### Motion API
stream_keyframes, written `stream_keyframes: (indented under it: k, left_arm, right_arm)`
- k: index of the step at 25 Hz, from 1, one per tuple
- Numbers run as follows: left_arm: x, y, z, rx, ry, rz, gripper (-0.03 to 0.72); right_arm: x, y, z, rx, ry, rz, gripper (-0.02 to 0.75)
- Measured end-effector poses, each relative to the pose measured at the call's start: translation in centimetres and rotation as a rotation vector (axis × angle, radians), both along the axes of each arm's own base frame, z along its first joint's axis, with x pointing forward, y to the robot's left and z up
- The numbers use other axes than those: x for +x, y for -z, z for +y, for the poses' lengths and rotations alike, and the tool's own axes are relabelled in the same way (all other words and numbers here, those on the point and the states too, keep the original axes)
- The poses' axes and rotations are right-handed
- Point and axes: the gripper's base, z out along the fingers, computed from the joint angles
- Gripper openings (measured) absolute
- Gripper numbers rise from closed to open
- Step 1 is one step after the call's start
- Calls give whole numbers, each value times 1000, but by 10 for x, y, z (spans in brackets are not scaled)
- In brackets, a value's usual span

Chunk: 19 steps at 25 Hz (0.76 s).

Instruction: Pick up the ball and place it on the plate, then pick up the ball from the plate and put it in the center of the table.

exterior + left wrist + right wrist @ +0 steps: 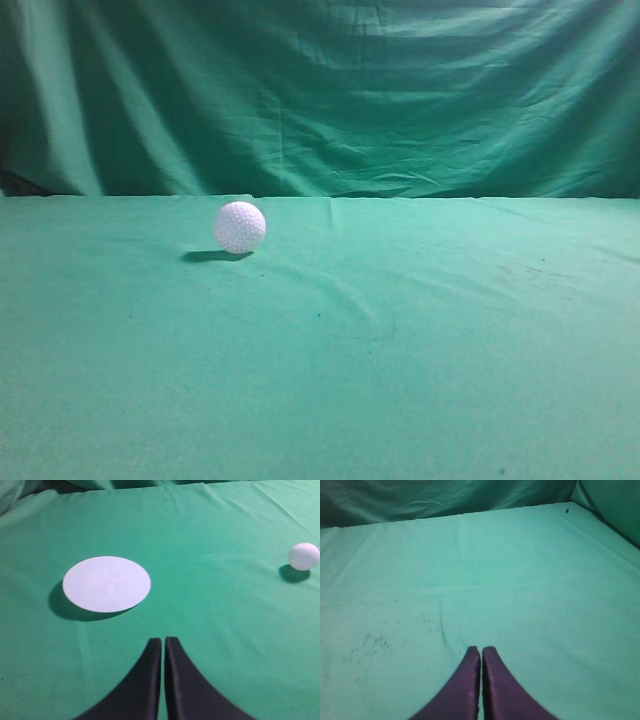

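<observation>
The white dimpled golf ball (pixel 240 227) rests on the green cloth table (pixel 400 350), left of centre in the exterior view. It also shows in the left wrist view (pixel 304 556) at the far right. A round white plate (pixel 106 584) lies on the cloth ahead and left of my left gripper (pixel 163 641), which is shut and empty, well short of both. My right gripper (pixel 481 650) is shut and empty over bare cloth. Neither gripper nor the plate shows in the exterior view.
A draped green cloth backdrop (pixel 330 90) hangs behind the table's far edge. The cloth has small dark specks (pixel 370 642) left of the right gripper and a faint crease (pixel 350 295) near the middle.
</observation>
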Motion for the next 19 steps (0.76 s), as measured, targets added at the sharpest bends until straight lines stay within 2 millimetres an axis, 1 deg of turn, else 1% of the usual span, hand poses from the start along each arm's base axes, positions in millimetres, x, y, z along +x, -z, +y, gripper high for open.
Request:
stream_keyframes:
  k: [4, 19]
  left_arm:
    - [0, 0, -2, 18, 36, -2, 0]
    - [0, 0, -2, 21, 37, -5, 0]
  right_arm:
    - [0, 0, 0, 0, 0, 0, 0]
    - [0, 0, 0, -2, -1, 0, 0]
